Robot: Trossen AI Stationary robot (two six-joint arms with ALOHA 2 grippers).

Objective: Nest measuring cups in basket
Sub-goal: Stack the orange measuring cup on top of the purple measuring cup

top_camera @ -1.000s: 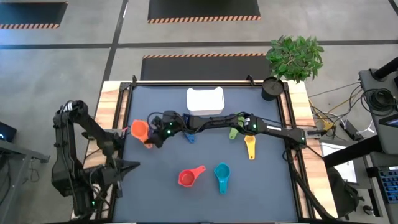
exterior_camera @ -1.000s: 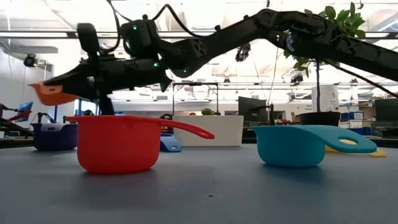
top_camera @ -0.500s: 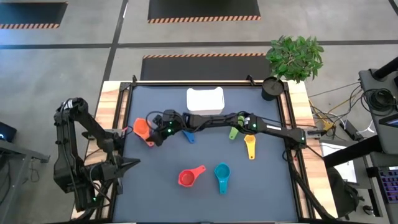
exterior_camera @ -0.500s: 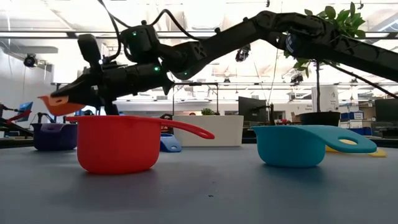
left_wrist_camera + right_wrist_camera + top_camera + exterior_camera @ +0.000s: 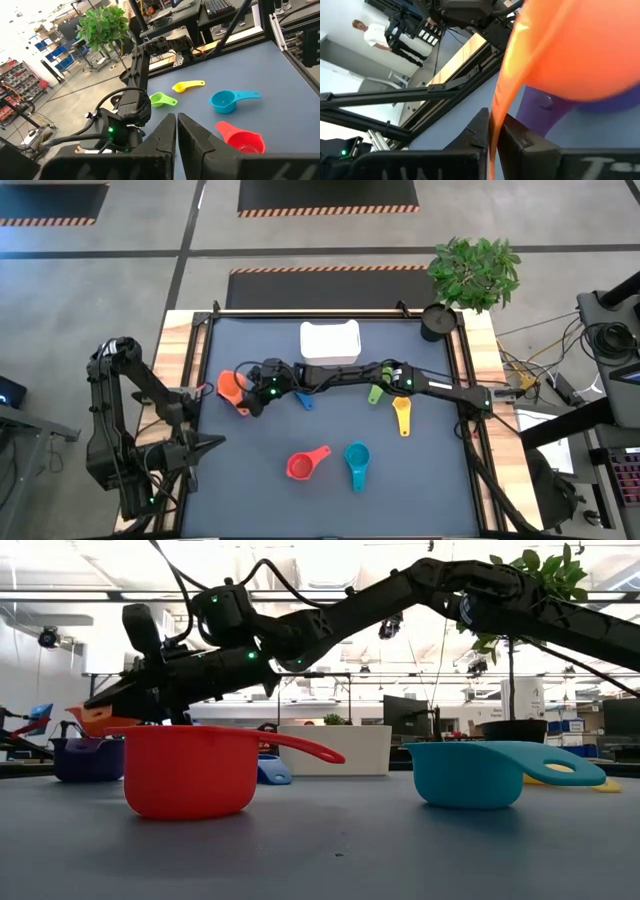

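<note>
The right claw (image 5: 243, 402) pinches the orange cup (image 5: 230, 387) by its handle, directly over the purple cup (image 5: 555, 107), at the tabletop's (image 5: 420, 480) nine o'clock. Release only once it seats level inside. The white basket (image 5: 330, 342) sits at twelve o'clock. The left claw (image 5: 176, 131) waits closed, empty.

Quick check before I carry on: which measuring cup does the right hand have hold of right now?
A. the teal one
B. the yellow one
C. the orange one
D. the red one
C: the right hand pinches the handle of the orange measuring cup just above the purple measuring cup, at the table's left side; the red, teal and yellow cups lie free on the mat.
</note>
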